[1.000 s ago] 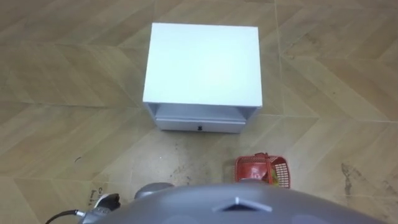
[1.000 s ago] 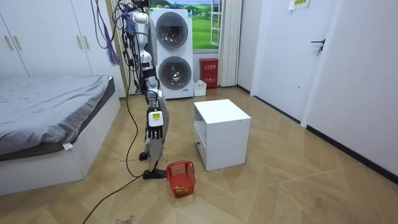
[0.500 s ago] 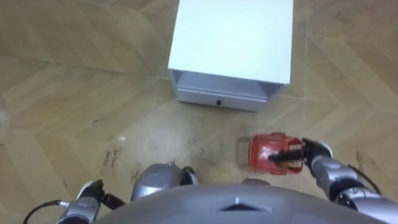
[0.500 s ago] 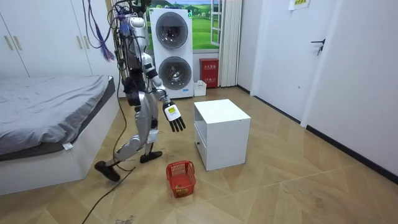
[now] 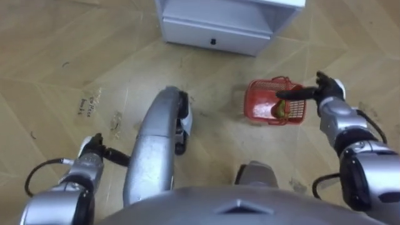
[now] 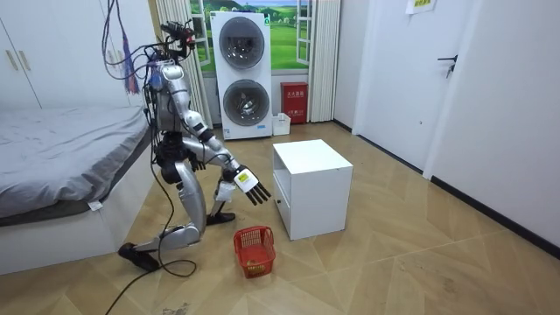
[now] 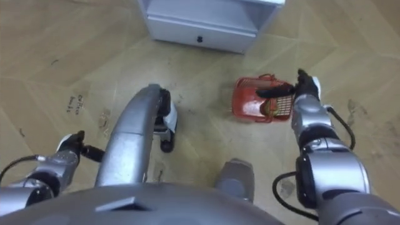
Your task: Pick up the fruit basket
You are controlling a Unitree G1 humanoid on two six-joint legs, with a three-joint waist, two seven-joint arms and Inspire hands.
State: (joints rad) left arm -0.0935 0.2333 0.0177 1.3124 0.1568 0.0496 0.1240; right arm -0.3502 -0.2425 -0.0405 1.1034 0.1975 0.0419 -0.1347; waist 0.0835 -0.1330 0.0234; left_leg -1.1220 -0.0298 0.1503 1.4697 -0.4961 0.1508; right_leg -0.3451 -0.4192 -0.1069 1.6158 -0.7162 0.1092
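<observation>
Basket first: the red fruit basket point(image 5: 259, 105) stands on the wood floor point(image 5: 50, 62), just in front of the drawer side of the white cabinet point(image 5: 215, 28), off toward that front's right end. Something yellow-green, likely fruit point(image 5: 279, 110), lies inside. A thin handle point(image 5: 275, 80) seems to rest along the rim on the cabinet side, though I cannot tell how it sits.

The right hand point(image 5: 320, 92) reaches out in front of the cabinet with its fingers spread and pointing forward and down, only the thumb reaching across the basket's open top, and holding nothing. In the room view it hangs above the basket, clearly apart from it, at about the height of the cabinet's drawer.

My judgement is that the step in hand is the reach down to the grasp. To do it well, the hand should drop straight down to the rim or handle, slip its fingers under before curling, and take hold near the middle so the basket lifts level and the fruit stays in.

The left hand point(image 5: 92, 150) is drawn back, well away from the cabinet; it is open. The robot is down in a deep lunge facing the cabinet, one leg stretched behind it toward the bed point(image 6: 61, 149).
</observation>
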